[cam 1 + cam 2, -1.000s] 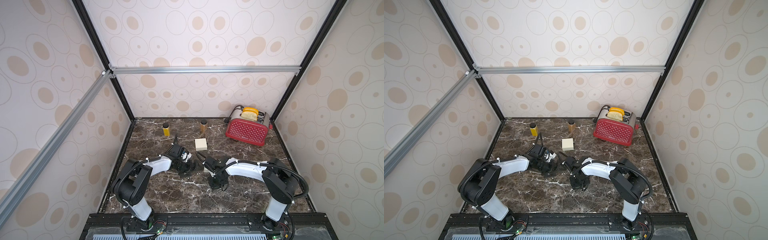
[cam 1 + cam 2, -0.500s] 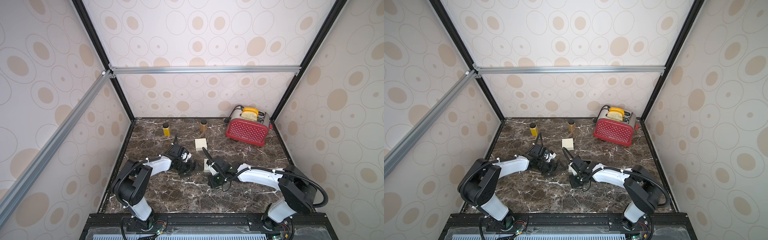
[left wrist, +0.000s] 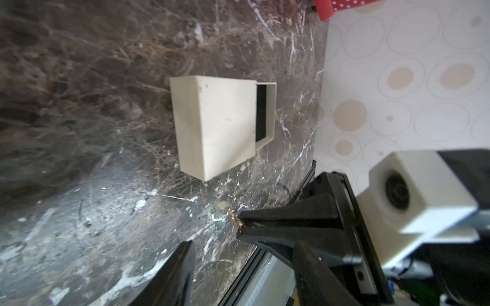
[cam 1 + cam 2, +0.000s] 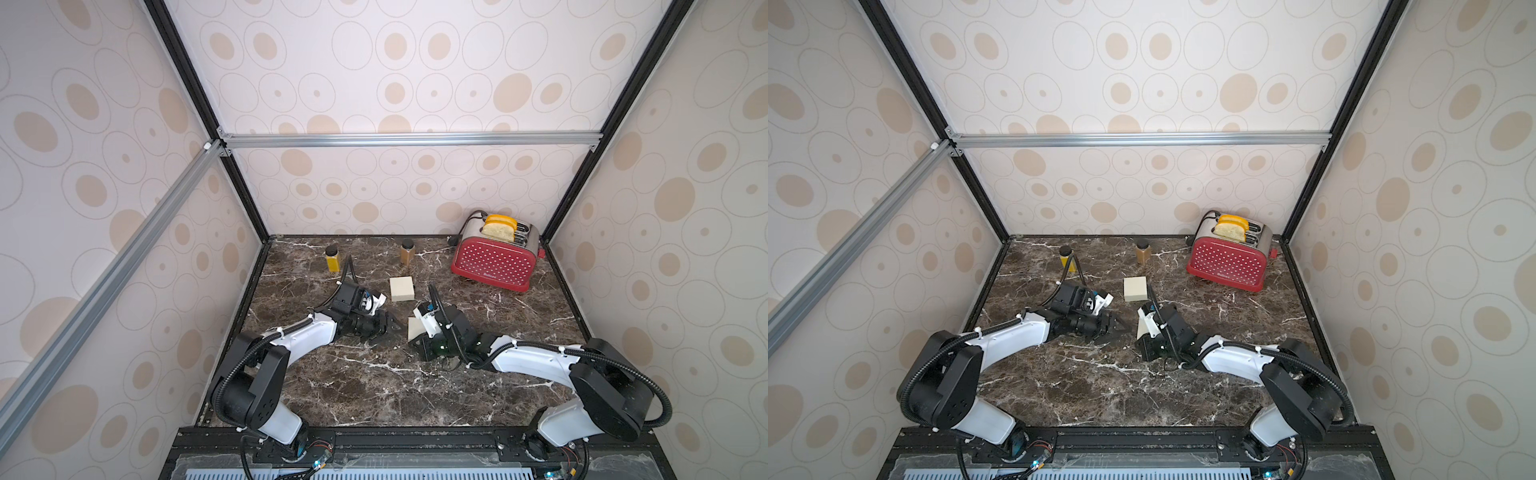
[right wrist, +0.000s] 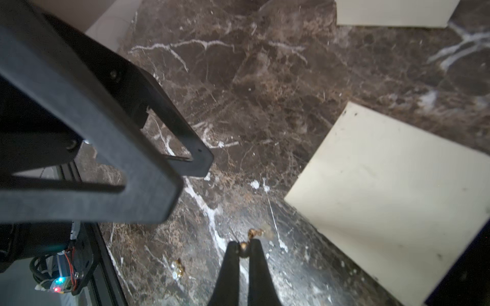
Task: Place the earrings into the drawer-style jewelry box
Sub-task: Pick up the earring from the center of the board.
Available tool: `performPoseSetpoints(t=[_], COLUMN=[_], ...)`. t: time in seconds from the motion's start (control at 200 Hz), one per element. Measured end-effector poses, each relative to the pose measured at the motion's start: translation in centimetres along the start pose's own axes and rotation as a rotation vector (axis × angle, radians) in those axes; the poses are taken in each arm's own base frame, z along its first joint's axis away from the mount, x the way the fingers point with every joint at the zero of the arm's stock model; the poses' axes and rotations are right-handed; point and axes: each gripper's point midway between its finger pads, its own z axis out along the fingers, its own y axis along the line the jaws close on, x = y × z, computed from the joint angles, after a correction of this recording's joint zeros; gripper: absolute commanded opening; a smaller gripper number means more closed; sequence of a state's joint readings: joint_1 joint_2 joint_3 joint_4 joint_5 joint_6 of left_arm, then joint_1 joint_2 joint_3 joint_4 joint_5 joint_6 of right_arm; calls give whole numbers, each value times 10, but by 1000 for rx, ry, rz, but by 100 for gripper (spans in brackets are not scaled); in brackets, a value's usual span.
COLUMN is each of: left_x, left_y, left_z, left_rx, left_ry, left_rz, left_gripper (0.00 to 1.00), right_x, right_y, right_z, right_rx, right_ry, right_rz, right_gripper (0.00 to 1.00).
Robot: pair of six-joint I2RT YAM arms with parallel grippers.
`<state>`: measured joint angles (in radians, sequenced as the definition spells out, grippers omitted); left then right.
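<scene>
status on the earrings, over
right pincer shut on one earring; left pincer open, empty. second earring loose on marble. jewelry box drawer partly open, wide enough for an earring.

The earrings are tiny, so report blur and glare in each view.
Left wrist: jewelry box sharp, sheen of glare on the table. Right wrist: left fingers loom blurred, held earring slightly soft. In both top views: even light, sharp, earrings too small to see.

Both top views looked steeply down from high at the front, sharing nearly the whole marble table (image 4: pixel 374 386). Wrist cams sat low and close, facing each other across the same table patch.
</scene>
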<state>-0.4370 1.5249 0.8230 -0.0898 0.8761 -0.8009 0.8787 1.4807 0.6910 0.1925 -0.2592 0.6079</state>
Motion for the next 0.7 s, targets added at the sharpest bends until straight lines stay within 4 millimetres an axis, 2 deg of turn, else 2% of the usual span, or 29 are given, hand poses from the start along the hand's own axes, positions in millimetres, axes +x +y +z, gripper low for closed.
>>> performPoseSetpoints(t=[0.15, 0.426, 0.611, 0.696], left_x=[-3, -4, -3, -3], left_y=[-10, -19, -21, -21], left_z=[-2, -1, 0, 0], left_rx=[36, 73, 78, 79], left_ry=[-10, -8, -5, -6], left_rz=[11, 24, 29, 31], left_gripper=[27, 20, 13, 12], right_x=[-14, -26, -27, -27], right_y=[6, 15, 17, 17], right_z=[-5, -9, -10, -10], right_rx=[-35, -77, -83, -84], right_ry=[-64, -116, -119, -120], right_rz=[-14, -35, -37, -37], right_gripper=[0, 0, 0, 0])
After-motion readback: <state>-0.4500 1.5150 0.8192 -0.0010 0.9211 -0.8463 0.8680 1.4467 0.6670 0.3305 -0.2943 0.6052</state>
